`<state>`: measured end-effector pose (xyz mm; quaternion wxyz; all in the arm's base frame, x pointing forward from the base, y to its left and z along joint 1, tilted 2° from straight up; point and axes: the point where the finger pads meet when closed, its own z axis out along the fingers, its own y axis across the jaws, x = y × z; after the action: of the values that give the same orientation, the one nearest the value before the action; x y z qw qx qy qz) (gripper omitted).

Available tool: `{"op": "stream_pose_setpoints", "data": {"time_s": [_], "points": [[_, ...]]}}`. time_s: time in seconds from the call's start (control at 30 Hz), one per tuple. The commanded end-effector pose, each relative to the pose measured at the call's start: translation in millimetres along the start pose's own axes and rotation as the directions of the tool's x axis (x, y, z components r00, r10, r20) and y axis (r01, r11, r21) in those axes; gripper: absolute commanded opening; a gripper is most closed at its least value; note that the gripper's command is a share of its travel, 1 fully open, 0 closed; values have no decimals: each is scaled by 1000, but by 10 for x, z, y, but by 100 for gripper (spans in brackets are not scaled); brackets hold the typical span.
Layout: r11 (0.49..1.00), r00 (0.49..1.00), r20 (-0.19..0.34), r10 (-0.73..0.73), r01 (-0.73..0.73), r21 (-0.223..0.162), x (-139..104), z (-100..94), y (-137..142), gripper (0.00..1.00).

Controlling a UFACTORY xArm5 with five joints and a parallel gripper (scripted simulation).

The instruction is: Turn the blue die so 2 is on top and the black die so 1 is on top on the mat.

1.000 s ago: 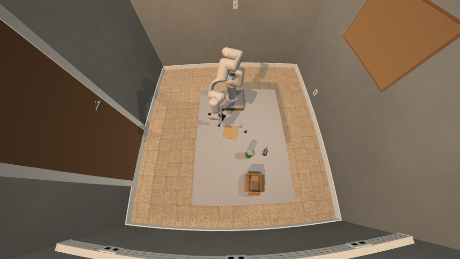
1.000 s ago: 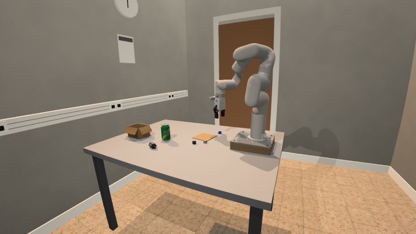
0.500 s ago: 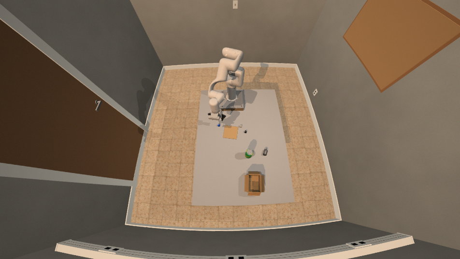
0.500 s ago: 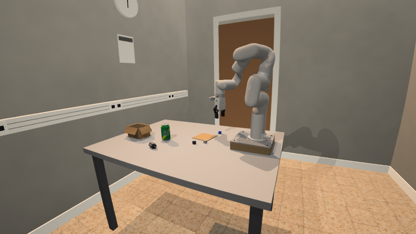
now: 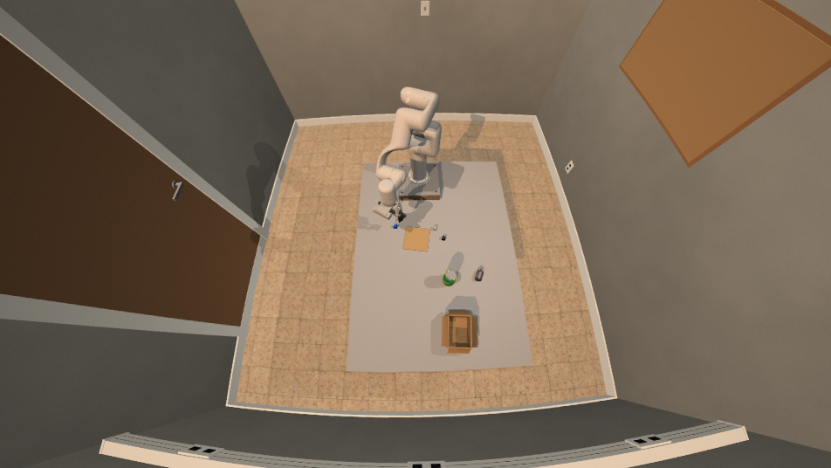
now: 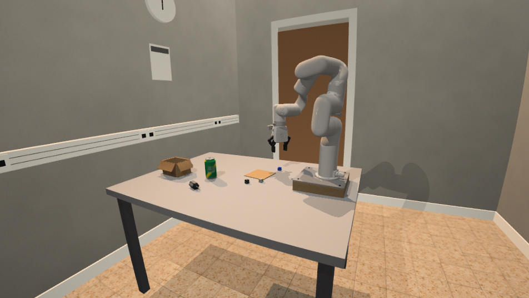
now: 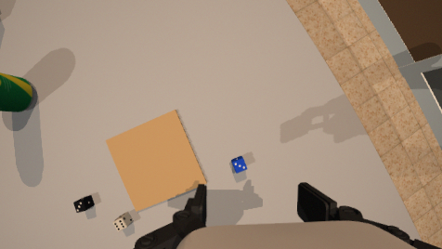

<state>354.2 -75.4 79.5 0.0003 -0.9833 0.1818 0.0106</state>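
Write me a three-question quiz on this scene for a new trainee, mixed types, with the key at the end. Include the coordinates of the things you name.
1. True or false: the blue die point(image 5: 395, 226) point(image 6: 279, 168) point(image 7: 239, 164) lies fully on the orange mat point(image 5: 415, 238) point(image 6: 259, 174) point(image 7: 156, 160).

2. Which stands upright on the table point(image 5: 395, 313) point(image 6: 229, 207) point(image 7: 223, 60)?
a) the green can point(image 5: 449, 277) point(image 6: 210, 168) point(image 7: 15, 93)
b) a white mug
c) a red bottle

3. Fill in: the gripper point(image 6: 279, 148) point(image 7: 253, 199) is ____ (open or shut).

Key: 1 false; 2 a; 3 open.

Black fingers point(image 5: 401, 216) point(image 6: 285, 146) turned to a new angle, now appearing farther apart from the side.
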Motion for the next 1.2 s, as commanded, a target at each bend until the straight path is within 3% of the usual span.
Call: {"op": "stream_pose_setpoints", "data": {"time_s": [0.0, 0.23, 0.37, 0.47, 0.5, 0.7, 0.93, 1.03, 1.17], "points": [[985, 985, -4, 173, -173, 2, 15, 44, -4, 100], [936, 936, -4, 353, -353, 2, 15, 106, -6, 100], [873, 873, -4, 487, -487, 3, 14, 155, -7, 100], [864, 864, -4, 504, -504, 3, 13, 161, -7, 100], [819, 819, -3, 573, -573, 3, 13, 188, -8, 100], [721, 721, -3, 693, -693, 4, 10, 239, -9, 100], [539, 539, -2, 843, -843, 4, 4, 316, -10, 100], [529, 529, -2, 849, -849, 4, 4, 320, -10, 100], [407, 407, -1, 913, -913, 4, 0, 365, -11, 100]]}}
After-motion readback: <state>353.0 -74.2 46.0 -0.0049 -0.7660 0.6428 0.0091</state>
